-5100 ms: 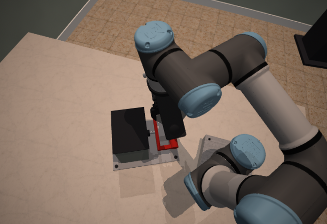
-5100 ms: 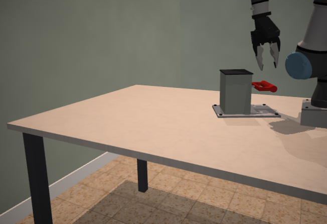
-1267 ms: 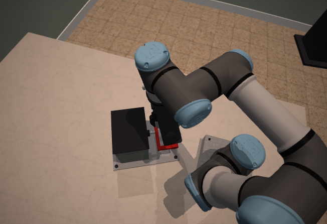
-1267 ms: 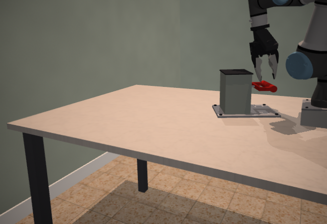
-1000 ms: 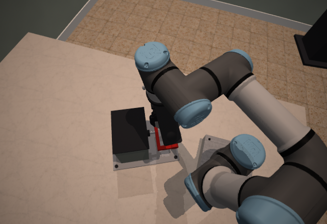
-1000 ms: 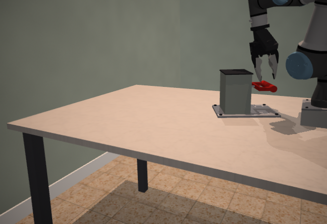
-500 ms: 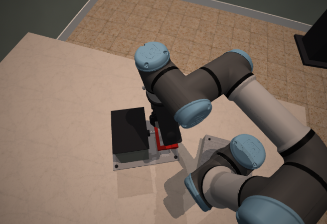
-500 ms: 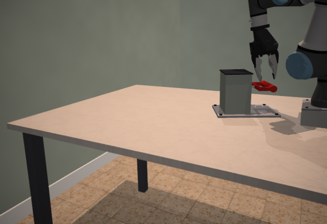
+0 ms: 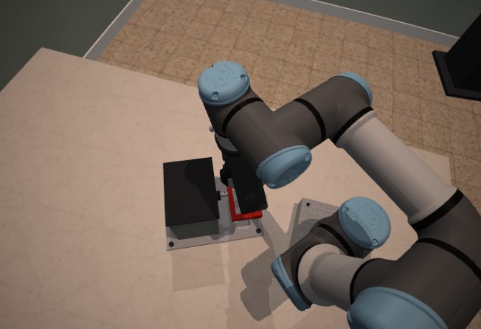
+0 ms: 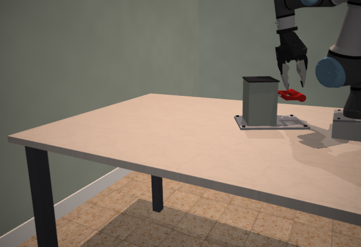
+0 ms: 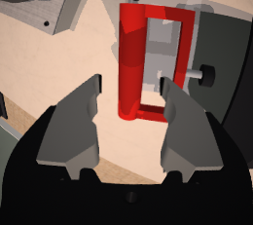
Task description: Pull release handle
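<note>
The red release handle [image 9: 241,216] [image 10: 293,95] [image 11: 129,55] is a rectangular loop that sticks out of a grey box with a black top [image 9: 187,192] [image 10: 259,102] on a thin rod [image 11: 200,74]. The box stands on a grey baseplate [image 9: 176,243] [image 10: 290,123]. My gripper [image 10: 294,86] [image 11: 130,77] points straight down just above the handle. Its fingers are apart, one on each side of the handle's thick round grip bar, and do not touch it. In the top view the wrist hides the fingertips.
The arm's own base plate [image 9: 310,212] [image 10: 343,129] is bolted to the table [image 10: 150,138] just right of the box. The elbow and forearm [image 9: 401,168] reach over the table's right side. A black block [image 9: 461,60] stands on the tiled floor beyond.
</note>
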{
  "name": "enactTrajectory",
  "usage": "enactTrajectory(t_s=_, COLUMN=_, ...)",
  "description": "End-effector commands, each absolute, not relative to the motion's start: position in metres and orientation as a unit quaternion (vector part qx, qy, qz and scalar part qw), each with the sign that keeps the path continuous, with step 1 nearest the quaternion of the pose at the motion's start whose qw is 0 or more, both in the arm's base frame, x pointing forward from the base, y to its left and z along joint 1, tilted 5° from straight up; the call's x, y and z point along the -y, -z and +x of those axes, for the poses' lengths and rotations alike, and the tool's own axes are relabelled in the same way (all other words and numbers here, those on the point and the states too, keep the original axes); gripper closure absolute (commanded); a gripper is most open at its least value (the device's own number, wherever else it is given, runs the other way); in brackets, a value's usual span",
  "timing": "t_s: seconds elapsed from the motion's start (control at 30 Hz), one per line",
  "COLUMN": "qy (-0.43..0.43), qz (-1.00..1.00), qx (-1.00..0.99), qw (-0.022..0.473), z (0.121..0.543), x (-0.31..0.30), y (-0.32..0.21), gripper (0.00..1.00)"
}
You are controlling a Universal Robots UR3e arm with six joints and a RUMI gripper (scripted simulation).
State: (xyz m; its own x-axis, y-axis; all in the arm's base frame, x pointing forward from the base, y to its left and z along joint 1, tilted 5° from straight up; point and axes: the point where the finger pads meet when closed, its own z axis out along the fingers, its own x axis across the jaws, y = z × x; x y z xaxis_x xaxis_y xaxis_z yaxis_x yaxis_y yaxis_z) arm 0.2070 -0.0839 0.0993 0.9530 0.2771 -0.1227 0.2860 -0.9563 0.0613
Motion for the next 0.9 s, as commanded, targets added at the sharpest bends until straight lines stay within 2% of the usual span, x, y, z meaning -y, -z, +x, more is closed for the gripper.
enactTrajectory(t_s=0.0, qy=0.056, qz=0.987, qx=-0.143, qw=0.04, z=0.207, x=0.084, y=-0.099, gripper=0.68)
enactTrajectory(t_s=0.87, qy=0.056, qz=0.987, qx=-0.143, qw=0.041, z=0.205, x=0.087, y=-0.078, gripper=0.68)
